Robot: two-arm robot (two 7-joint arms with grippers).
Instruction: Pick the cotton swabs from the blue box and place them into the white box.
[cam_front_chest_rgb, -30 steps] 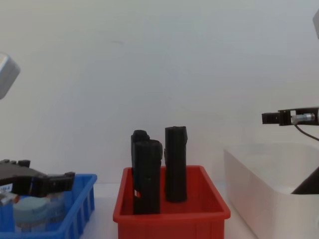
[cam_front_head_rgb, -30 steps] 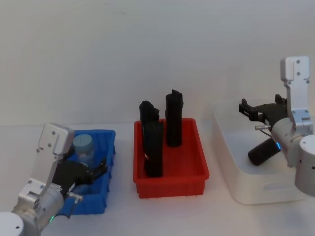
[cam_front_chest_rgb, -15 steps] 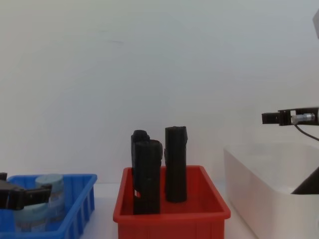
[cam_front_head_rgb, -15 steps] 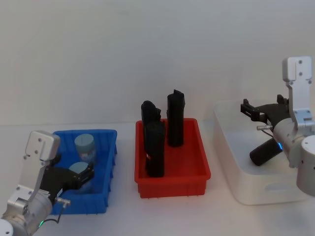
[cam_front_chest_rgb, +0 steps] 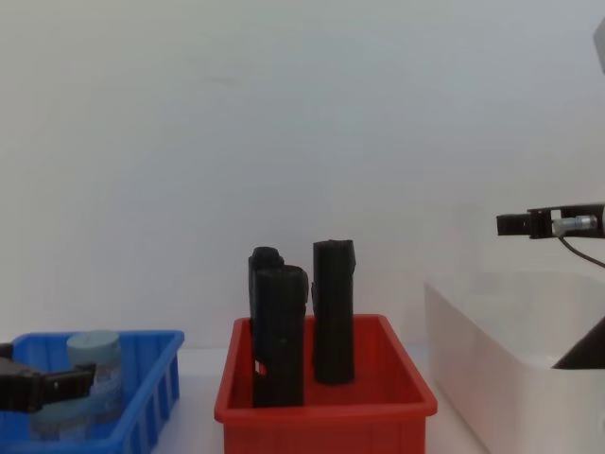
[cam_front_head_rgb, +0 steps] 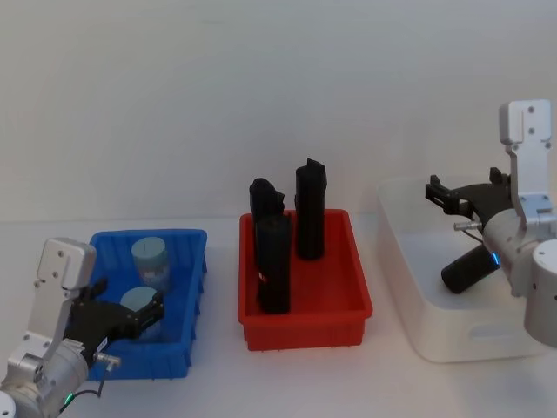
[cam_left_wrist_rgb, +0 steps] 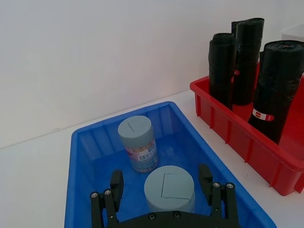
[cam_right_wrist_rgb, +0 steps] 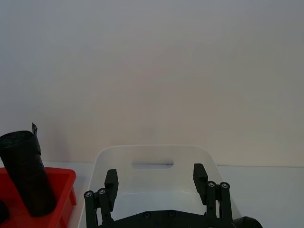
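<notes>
Nothing legible anywhere. Far swab tub (cam_left_wrist_rgb: 137, 137) in the blue box (cam_left_wrist_rgb: 78, 166) carries a printed label band, lettering too small to read. Near black roll (cam_left_wrist_rgb: 280, 85) wears a red-and-white sticker, equally unreadable.

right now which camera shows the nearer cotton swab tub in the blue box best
Left wrist view: the nearer cotton swab tub shows large, lid up, between the open left gripper's fingers. Head view shows it smaller; chest view, barely, behind that gripper.
</notes>
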